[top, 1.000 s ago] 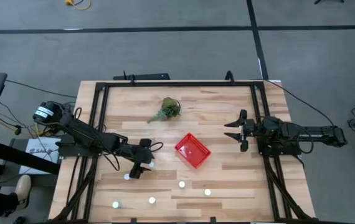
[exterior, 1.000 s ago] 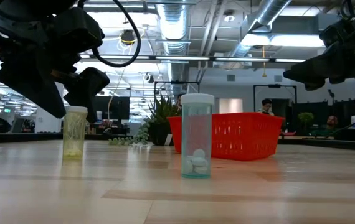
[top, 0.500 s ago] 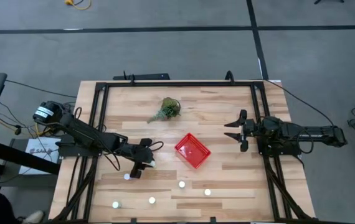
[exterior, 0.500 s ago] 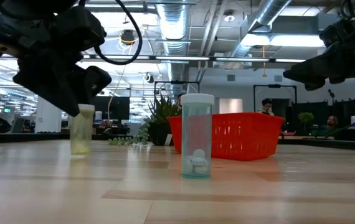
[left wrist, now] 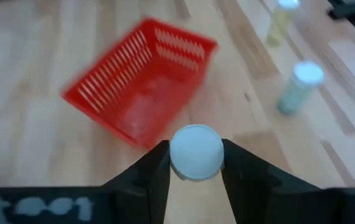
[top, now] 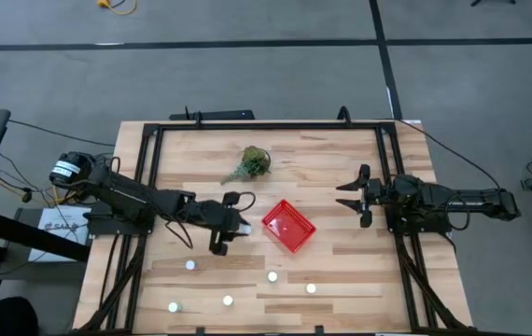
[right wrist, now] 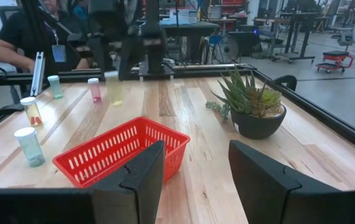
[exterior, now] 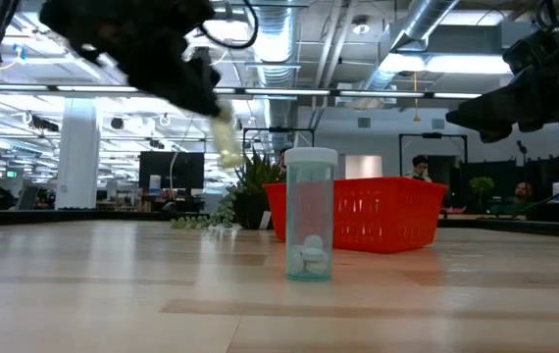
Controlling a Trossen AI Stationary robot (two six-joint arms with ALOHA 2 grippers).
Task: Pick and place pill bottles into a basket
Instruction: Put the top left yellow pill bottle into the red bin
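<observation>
Left gripper clamped on a white-capped pill bottle, carried clear of the table, tilted; red basket just beyond, toward table centre, nearer this arm; a second ago same bottle stood on the wood, gripper lower; right gripper waiting past the basket, fingers spread, empty.

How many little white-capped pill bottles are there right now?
6. One is gripped by the left gripper beside the red basket. Five stand on the table. None in the basket.
</observation>
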